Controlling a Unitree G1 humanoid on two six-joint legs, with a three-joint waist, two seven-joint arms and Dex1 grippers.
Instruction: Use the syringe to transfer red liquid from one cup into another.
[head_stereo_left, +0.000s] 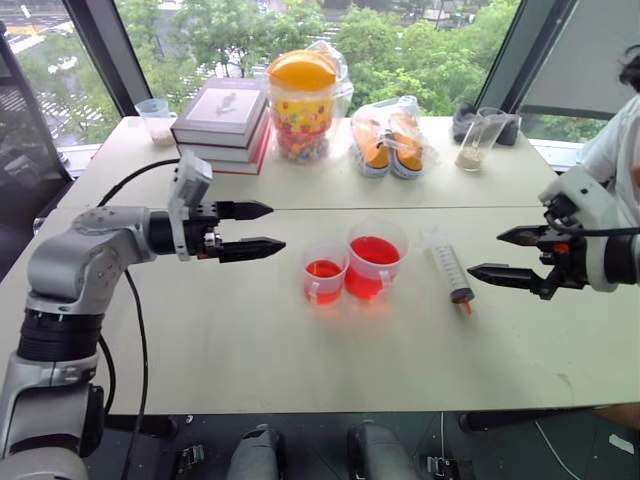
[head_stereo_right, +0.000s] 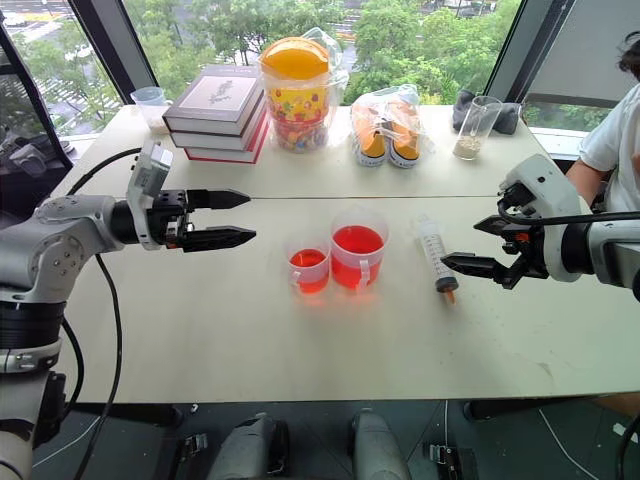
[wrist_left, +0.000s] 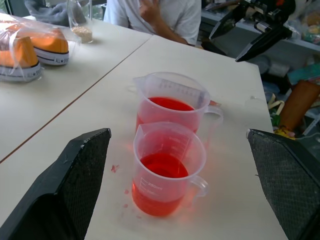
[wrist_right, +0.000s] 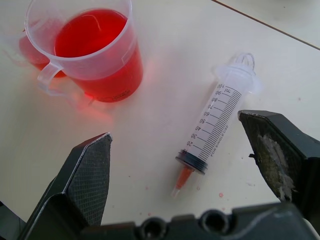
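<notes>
The clear syringe (head_stereo_left: 449, 267) with black marks and an orange-red tip lies flat on the white table (head_stereo_left: 250, 340), right of the two cups. The taller handled cup (head_stereo_left: 375, 260) holds red liquid (head_stereo_left: 375, 250); the shorter cup (head_stereo_left: 324, 272) touching its left side also holds red liquid. My right gripper (head_stereo_left: 500, 254) hovers open just right of the syringe, which the right wrist view shows lying between and beyond its fingers (wrist_right: 85, 180). My left gripper (head_stereo_left: 255, 229) hovers open left of the cups, pointing at them. Both grippers are empty.
Along the table's far side stand a stack of books (head_stereo_left: 222, 125), a candy jar with an orange lid (head_stereo_left: 301, 105), bagged shoes (head_stereo_left: 390, 140), a glass with grain (head_stereo_left: 478, 140) and a small cup (head_stereo_left: 156, 120). A person in white (head_stereo_left: 615, 150) sits at the right. A black cable (head_stereo_left: 135, 300) trails from my left arm.
</notes>
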